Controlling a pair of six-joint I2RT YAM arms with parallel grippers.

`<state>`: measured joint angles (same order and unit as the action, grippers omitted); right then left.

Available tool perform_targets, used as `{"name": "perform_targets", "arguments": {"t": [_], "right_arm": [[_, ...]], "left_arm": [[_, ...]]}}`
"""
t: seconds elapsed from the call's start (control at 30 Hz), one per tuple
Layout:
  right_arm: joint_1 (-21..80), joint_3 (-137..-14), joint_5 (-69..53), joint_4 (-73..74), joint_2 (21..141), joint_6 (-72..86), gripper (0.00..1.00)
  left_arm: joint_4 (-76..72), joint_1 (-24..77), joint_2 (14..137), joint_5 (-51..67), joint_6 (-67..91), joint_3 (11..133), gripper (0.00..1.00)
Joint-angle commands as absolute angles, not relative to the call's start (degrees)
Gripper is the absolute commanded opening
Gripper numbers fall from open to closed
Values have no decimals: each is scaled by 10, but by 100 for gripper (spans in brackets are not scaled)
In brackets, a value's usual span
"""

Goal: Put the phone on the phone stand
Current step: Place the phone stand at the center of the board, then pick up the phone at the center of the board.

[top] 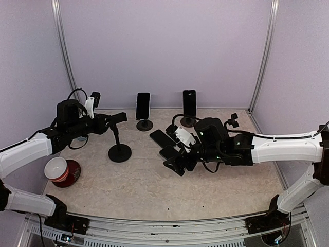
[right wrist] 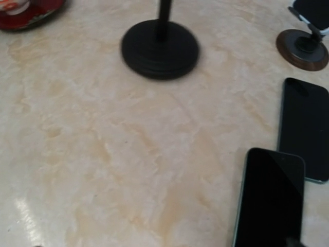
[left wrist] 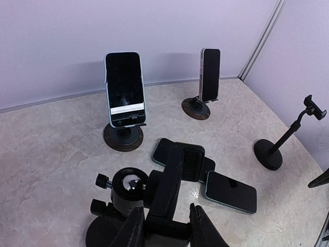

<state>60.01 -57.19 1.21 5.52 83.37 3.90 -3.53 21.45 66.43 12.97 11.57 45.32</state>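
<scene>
Left gripper (left wrist: 167,208) (half cropped) gripping stand clamp (left wrist: 174,175), phone (right wrist: 270,198) cut off

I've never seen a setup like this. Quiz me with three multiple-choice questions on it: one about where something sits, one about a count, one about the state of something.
1. Where is the red cup and saucer?
A. Near the left edge of the table, beside the left arm
B. At the back right corner
C. In the middle of the table

2. How many phones lie flat on the table?
A. One
B. Two
C. Four

3. The right end effector is:
A. Open and empty
B. Shut on a phone
C. Shut on the cup

Answers:
1 A: the top view shows it close by the left arm.
2 B: the flat phones lie side by side in the right wrist view.
3 A: its jaws stand apart with nothing between them.
</scene>
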Motion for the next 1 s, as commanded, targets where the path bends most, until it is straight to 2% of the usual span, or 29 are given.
{"name": "perform_targets", "arguments": {"t": [0.0, 0.23, 0.4, 0.6, 0.97], "right_arm": [[590, -594, 18, 55, 844, 47, 100], [555, -614, 1, 81, 863, 62, 100], [538, -622, -3, 97, 873, 57, 100], [511, -641, -10, 128, 913, 55, 100], [486, -747, -18, 184, 1059, 44, 100]], "left_arm": [[-107, 207, 657, 139, 117, 461, 32], [-77, 204, 658, 140, 128, 479, 49], [-43, 204, 637, 139, 139, 510, 69], [44, 204, 593, 120, 147, 567, 98], [5, 204, 510, 127, 175, 439, 99]]}}
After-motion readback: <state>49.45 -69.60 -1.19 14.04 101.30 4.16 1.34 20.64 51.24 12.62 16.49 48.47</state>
